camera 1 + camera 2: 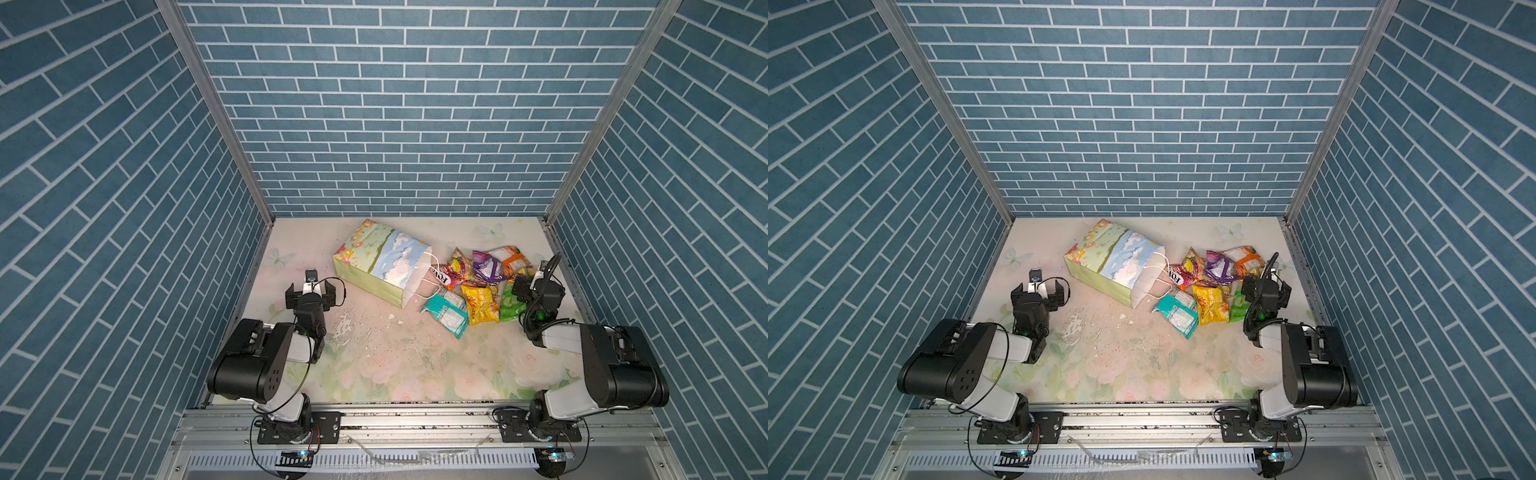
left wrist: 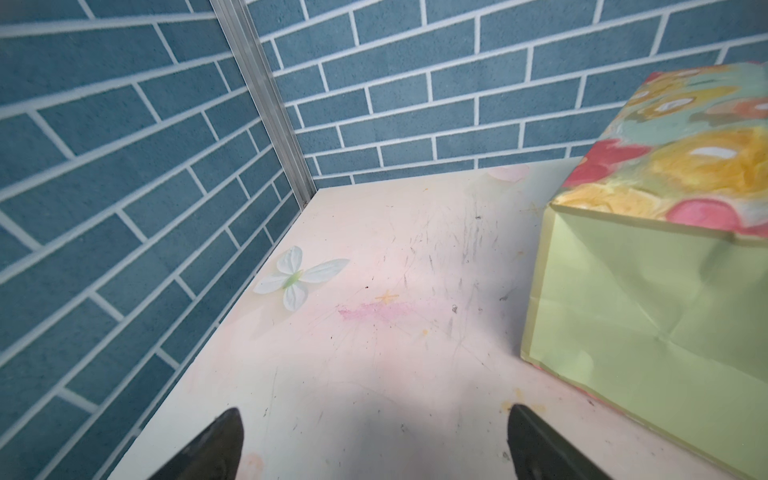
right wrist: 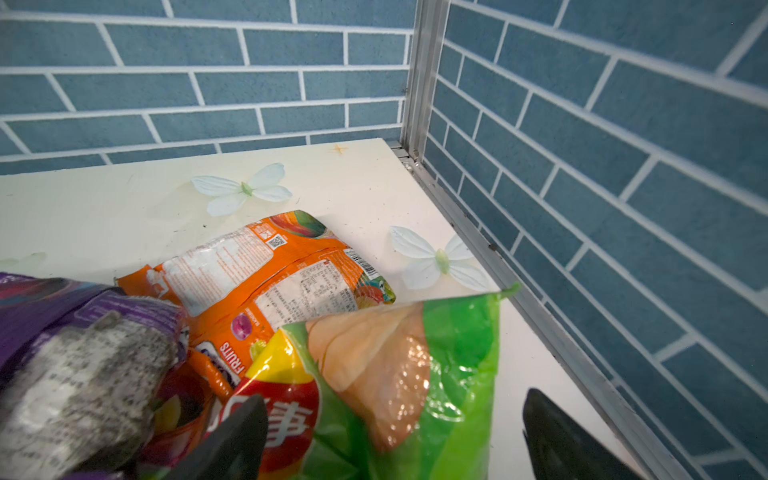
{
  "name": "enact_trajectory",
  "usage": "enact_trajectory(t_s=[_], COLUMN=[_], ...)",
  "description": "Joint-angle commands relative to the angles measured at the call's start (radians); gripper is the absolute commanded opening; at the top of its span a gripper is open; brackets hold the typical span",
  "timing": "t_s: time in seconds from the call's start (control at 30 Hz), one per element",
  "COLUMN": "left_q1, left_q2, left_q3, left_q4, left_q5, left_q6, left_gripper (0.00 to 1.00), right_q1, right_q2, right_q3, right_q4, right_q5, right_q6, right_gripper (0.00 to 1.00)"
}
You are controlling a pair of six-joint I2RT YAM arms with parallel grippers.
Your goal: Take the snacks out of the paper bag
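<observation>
Since crinkly plastic snack packets (image 1: 478,286) lie spilled outside the toppled meadow-print paper bag (image 1: 382,262), I log left gripper (image 2: 374,411) and right gripper (image 3: 392,397) jaws apart, empty.

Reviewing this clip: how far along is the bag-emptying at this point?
It looks nearly done. Done: the paper bag lies on its side, and the snacks sit heaped on the table outside its mouth. In hand: nothing. The left gripper is open over bare table, and the right gripper is open over the green packet. Left: checking the bag's interior, which no view shows fully.
</observation>
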Motion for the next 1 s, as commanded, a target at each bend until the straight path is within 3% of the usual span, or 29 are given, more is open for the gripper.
enact_trajectory(t_s=[0.0, 0.33, 0.47, 0.97], left_q1=[0.003, 0.012, 0.061, 0.064], left_q2=[-0.012, -0.016, -0.026, -0.027], left_q3=[0.013, 0.069, 0.092, 0.091], left_q4=[-0.023, -0.130, -0.198, -0.197], left_q5=[-0.014, -0.013, 0.054, 0.057], left_q6=[-0.008, -0.023, -0.065, -0.065], left_gripper=[1.00, 1.00, 1.00, 1.00], right_q1=[-0.015, -0.023, -0.021, -0.027], right_q2=[0.023, 0.033, 0.030, 0.033], right_q3=[-0.027, -0.034, -0.030, -0.014], right_q4=[0.017, 0.052, 0.038, 0.012], right_q5=[-0.119, -0.076, -0.079, -0.144], right_q6=[-0.004, 0.011, 0.008, -0.003], right_gripper=[0.99, 0.99, 0.99, 0.99])
